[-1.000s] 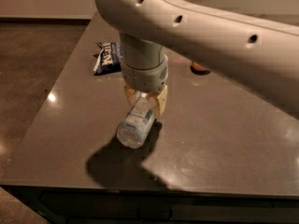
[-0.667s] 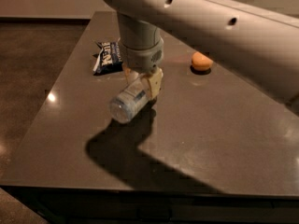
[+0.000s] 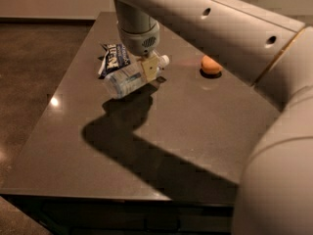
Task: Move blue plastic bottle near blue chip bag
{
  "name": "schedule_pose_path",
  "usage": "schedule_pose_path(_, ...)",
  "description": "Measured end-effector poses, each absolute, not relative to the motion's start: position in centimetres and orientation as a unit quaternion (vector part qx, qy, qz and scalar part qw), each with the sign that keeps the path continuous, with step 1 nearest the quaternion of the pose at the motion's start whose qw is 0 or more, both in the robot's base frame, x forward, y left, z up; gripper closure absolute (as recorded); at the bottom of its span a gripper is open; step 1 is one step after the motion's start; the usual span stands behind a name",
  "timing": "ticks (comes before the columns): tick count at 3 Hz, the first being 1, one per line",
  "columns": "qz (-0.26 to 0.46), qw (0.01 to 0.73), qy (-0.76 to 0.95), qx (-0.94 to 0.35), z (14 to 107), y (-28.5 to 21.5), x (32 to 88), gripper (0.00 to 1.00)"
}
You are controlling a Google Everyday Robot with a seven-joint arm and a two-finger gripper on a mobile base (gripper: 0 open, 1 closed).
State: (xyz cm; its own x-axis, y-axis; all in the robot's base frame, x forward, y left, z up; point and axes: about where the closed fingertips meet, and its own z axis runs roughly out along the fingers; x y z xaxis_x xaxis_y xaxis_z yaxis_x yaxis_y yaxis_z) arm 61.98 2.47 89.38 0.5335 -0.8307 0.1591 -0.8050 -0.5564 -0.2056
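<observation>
The blue plastic bottle [image 3: 126, 79] is clear and pale, with a white cap [image 3: 164, 60] pointing right. It lies on its side in my gripper [image 3: 149, 68], held just above the dark table [image 3: 195, 126]. The gripper is shut on the bottle near the cap; one tan finger [image 3: 151, 68] shows across it. The blue chip bag [image 3: 113, 58], dark navy with white lettering, lies on the table right behind the bottle, partly hidden by it and by my wrist.
An orange fruit [image 3: 211, 65] sits on the table to the right of the bottle. My large pale arm [image 3: 220, 28] spans the top and right of the view. The table's left edge borders a brown floor [image 3: 34, 67].
My gripper has carried the bottle up and back across the table towards the chip bag. The bottle now hangs right in front of the bag.
</observation>
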Motion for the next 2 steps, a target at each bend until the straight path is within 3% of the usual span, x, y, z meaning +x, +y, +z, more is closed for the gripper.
schedule_pose_path(1,-0.134,0.045,0.502,-0.854,88.9,2.6,64.4,0.84)
schedule_pose_path(2,-0.143,0.032,0.522,-0.84,88.2,2.4,65.9,0.6)
